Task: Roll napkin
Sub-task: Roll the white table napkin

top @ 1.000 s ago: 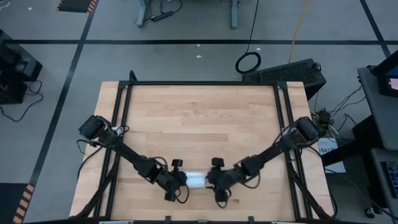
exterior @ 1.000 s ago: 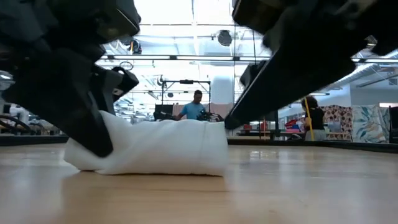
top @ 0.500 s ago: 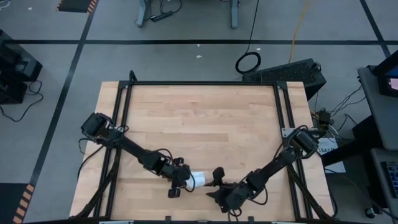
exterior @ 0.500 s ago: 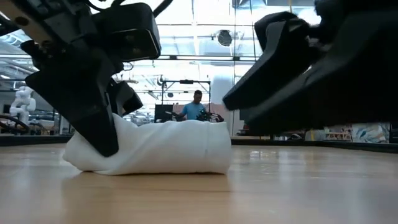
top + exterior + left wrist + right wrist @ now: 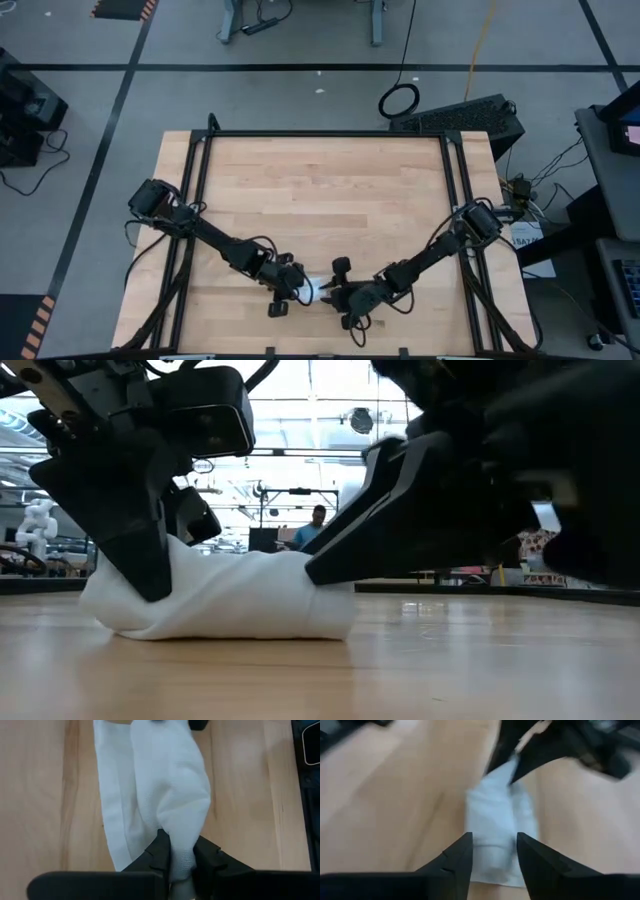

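Left wrist view shows your left gripper (image 5: 181, 854) pinching one end of the soft white cloth napkin (image 5: 167, 790), already a loose roll, while the right gripper (image 5: 492, 850) straddles the far end, jaws apart; I'd say tighten that roll next.

I note the napkin (image 5: 170, 795): white cloth, fine visible weave, matt, soft folds. The table (image 5: 320, 190): pale wood planks, smooth, faint sheen. My gripper fingers (image 5: 160, 852): matt black.
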